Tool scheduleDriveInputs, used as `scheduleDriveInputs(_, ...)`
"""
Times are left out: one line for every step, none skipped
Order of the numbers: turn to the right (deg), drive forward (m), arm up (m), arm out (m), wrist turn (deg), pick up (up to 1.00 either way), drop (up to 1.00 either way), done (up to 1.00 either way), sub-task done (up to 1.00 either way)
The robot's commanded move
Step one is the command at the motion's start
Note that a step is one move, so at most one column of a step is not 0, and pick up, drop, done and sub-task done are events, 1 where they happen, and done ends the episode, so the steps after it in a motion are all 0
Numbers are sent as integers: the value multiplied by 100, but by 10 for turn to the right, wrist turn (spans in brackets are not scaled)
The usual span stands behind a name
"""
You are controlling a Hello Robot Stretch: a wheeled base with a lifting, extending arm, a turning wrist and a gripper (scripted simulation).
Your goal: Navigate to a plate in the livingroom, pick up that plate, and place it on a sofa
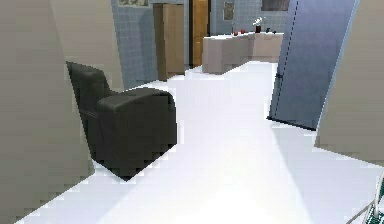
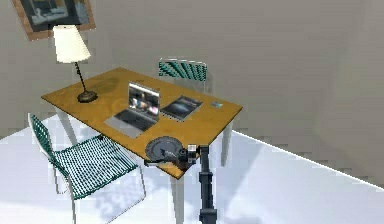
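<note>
My gripper [image 2: 160,152] is at the near corner of the wooden table [image 2: 105,88], with my arm [image 2: 207,188] rising just beside the table's edge. On the top, an open laptop [image 2: 140,108] and a dark flat pad [image 2: 183,107] stand in the way farther in, and a lamp [image 2: 72,55] blocks the far end. A green mesh chair [image 2: 88,165] crowds the arm side view's left; another [image 2: 185,70] stands behind the table. The floor [image 2: 300,195] on that view's right lies open to the wall. Ahead, white floor [image 1: 230,140] runs free between a dark armchair [image 1: 125,120] and a blue-grey door panel [image 1: 310,60], toward a distant counter [image 1: 228,50].
</note>
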Motion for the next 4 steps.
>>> scheduleDriveInputs(0, 0, 10, 0, 0, 0, 0, 0, 0)
scheduleDriveInputs(0, 0, 34, 0, 0, 0, 0, 0, 0)
scheduleDriveInputs(0, 0, 0, 0, -450, 0, 0, 0, 0)
scheduleDriveInputs(0, 0, 0, 0, -360, 0, 0, 0, 0)
